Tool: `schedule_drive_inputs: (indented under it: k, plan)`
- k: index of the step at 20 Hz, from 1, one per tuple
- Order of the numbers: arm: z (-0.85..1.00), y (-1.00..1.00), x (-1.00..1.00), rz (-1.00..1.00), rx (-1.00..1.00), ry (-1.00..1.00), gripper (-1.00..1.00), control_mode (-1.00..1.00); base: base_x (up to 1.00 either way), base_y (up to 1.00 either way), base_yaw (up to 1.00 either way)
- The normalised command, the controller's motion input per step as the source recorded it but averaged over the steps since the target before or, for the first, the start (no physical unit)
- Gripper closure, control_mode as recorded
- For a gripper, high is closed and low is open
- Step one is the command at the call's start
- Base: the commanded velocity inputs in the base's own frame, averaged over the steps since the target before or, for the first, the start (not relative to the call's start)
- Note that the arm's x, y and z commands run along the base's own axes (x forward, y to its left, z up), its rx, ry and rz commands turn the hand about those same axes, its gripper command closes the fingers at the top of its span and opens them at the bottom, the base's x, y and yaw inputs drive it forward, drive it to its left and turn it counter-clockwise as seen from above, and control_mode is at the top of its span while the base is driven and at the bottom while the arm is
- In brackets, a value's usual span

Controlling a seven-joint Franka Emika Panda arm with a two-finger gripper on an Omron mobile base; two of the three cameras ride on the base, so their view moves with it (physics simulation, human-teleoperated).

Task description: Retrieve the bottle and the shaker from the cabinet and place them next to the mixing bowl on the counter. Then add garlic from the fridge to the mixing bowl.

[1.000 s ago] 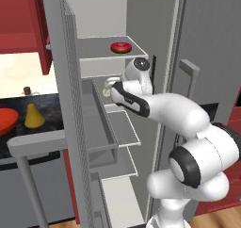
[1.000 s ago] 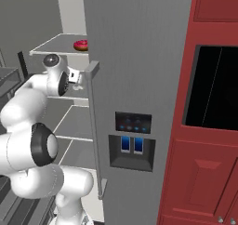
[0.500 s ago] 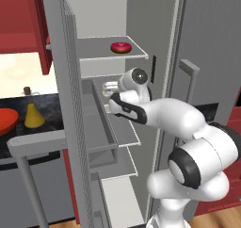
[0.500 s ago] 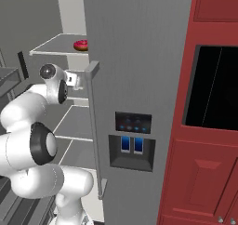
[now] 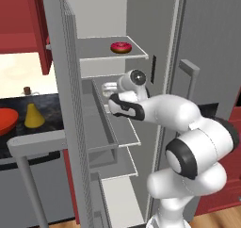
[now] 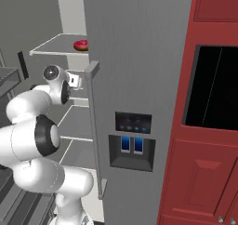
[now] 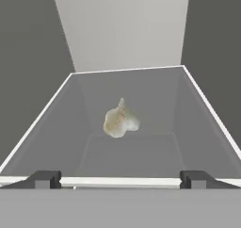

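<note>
**Garlic waits on the fridge shelf, gripper spread wide**

Fridge stands open, with the white arm reaching onto a middle shelf below the pink doughnut. Back on the counter, the yellow bottle sits just beside the red mixing bowl. The gripper is fully open and empty, its tips framing a grey shelf. The garlic lies at mid-shelf, apart from the edges. It looks light, firm, lumpy and papery; a grasp across its widest part seems safest.
</note>
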Motion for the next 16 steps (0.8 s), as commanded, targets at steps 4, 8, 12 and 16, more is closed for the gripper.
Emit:
schedule_drive_inputs:
  k: [4, 8, 12, 16]
  plan:
    - [0.03, 0.0, 0.15, 0.01, 0.0, 0.16, -1.0, -1.0, 0.0, 0.0, 0.0]
    - [-0.04, 0.0, 0.15, 0.0, 0.0, 0.08, -1.0, -1.0, 0.0, 0.0, 0.0]
    - [-0.25, 0.0, 0.24, 0.0, 0.0, 0.01, -1.0, -1.0, 0.0, 0.0, 0.0]
    - [-0.33, 0.04, 0.3, 0.0, 0.0, 0.0, -1.0, -1.0, 0.0, 0.0, 0.0]
